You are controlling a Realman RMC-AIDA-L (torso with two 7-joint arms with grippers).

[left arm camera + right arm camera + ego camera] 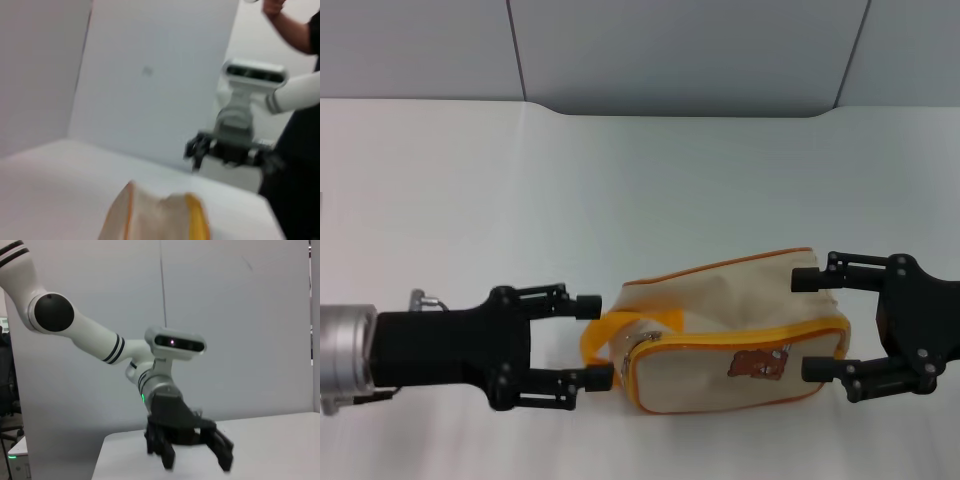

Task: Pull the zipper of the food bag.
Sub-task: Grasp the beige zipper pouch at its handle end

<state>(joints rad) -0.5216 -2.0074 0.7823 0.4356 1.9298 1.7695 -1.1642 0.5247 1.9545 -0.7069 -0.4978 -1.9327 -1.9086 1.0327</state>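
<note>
The food bag (720,335), beige with orange piping and a brown bear picture, lies on its side on the white table (470,200). The zipper (740,340) runs along its near top edge, with the silver pull tab (648,341) at the bag's left end. My left gripper (590,341) is open, its fingers either side of the orange loop handle (604,333). My right gripper (811,325) is open around the bag's right end. The left wrist view shows the bag's end (155,217) and the right gripper (230,155) beyond. The right wrist view shows the left gripper (197,462), not the bag.
Grey wall panels (680,50) stand behind the table's far edge. A person in dark clothes (300,125) stands beside the table in the left wrist view.
</note>
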